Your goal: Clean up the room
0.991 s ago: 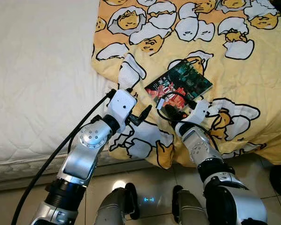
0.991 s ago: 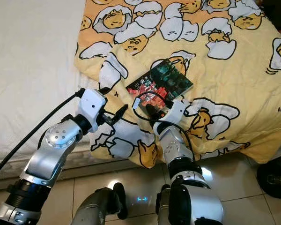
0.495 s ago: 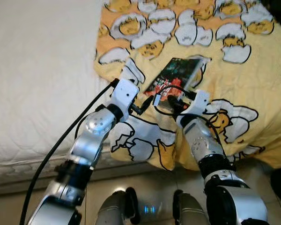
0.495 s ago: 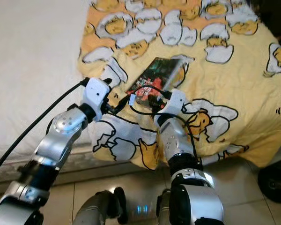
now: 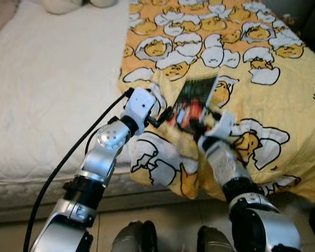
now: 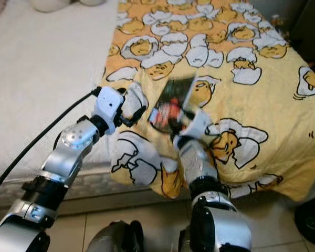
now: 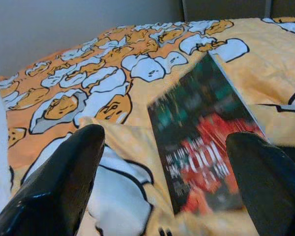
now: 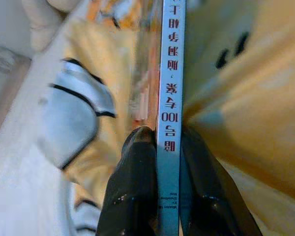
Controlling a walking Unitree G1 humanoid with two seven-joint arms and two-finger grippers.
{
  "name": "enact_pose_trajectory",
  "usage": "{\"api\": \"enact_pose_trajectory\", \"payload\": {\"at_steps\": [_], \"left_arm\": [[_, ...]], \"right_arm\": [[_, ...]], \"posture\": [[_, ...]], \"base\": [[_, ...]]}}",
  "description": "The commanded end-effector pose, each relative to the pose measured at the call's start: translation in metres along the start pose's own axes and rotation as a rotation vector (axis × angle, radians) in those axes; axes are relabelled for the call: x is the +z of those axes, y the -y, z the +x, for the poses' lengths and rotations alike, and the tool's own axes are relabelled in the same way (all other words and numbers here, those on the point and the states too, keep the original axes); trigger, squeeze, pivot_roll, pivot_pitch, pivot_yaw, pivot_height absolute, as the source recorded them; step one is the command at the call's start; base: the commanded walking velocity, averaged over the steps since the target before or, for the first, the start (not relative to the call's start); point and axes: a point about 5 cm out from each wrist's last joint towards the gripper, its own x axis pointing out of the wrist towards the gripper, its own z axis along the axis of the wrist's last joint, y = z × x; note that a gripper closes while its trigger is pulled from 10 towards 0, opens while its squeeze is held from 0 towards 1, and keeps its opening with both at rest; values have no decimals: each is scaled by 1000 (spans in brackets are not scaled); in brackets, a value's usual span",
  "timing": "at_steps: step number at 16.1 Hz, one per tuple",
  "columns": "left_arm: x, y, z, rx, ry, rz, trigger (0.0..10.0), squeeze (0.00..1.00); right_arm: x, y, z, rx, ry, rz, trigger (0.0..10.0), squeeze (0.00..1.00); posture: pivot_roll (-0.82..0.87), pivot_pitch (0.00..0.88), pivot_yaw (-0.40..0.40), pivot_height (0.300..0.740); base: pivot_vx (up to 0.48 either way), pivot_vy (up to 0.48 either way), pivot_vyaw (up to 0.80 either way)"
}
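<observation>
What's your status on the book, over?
Right gripper shut on the book, pinching its spine, lifting it off the yellow blanket. Left gripper open, hovering beside the book. Nothing in the way.

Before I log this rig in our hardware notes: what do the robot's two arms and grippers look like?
Both arms are jointed silver metal with black collars between segments. The left arm has a round silver joint cap with small holes, a white boxy wrist block and a thick black cable trailing back from it. The left gripper and right gripper each have two long, glossy black fingers. The right arm ends in a white wrist block too.
</observation>
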Motion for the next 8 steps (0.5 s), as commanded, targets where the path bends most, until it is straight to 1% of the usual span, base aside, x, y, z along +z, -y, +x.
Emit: {"api": "enact_pose_trajectory", "payload": {"at_steps": [1, 2, 3, 7, 8], "left_arm": [[-3, 2, -3, -14, -9, 12, 10000, 0], [-3, 1, -4, -16, -9, 14, 10000, 0], [-4, 2, -5, -17, -11, 17, 10000, 0], [-5, 1, -11, -9, -16, 22, 10000, 0], [-6, -1, -13, -1, -18, 25, 10000, 0]], "right_arm": [[-8, 4, -2, -10, -30, -23, 0, 0], [-7, 8, -2, -36, -31, -40, 1373, 1000], [-4, 11, -2, -49, -24, -51, 10000, 1000], [8, 18, -2, -87, 5, -113, 10000, 1000], [9, 18, -1, -107, -1, -145, 10000, 1000]], "posture": [[-101, 80, 128, 723], [-93, 91, 130, 723], [-84, 101, 129, 723], [-65, 118, 122, 723], [-57, 126, 119, 723]], "base": [[0, 0, 0], [0, 0, 0], [0, 0, 0], [0, 0, 0], [0, 0, 0]]}}
